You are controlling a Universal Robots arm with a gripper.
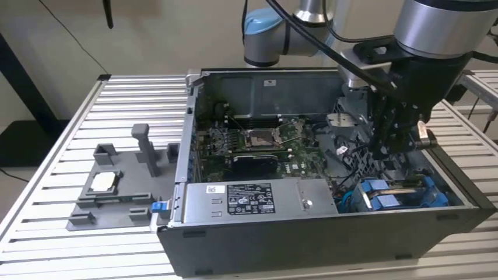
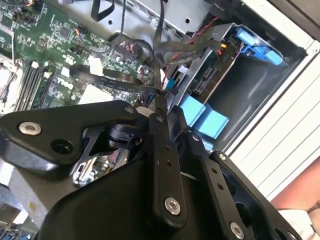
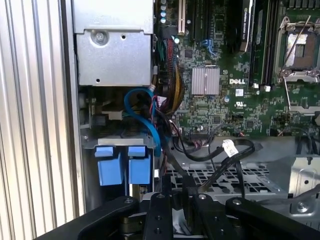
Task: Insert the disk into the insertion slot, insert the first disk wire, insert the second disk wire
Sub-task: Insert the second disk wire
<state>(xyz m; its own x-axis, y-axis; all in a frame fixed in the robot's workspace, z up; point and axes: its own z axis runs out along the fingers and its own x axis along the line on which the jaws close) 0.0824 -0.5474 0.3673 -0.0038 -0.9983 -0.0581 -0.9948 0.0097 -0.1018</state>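
Ribbed aluminium tabletop (image 1: 116, 105) before a plain beige wall (image 1: 155, 29), dark floor beyond.

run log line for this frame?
gripper: part open | location: inside computer case, above drive cage | blue carrier tabs: seated in cage

Even, soft overhead light. Counter (image 1: 116, 105) slats bright, mild glare. Computer case (image 1: 311, 233) interior dim, shadowed toward 3 o'clock in exterior view. Gripper (image 2: 160, 107) linkage near-black, blurred close up.

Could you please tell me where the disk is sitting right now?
In the exterior view, the disk sits in the insertion slot at the computer case's front corner on the exterior view's right, below the end effector.
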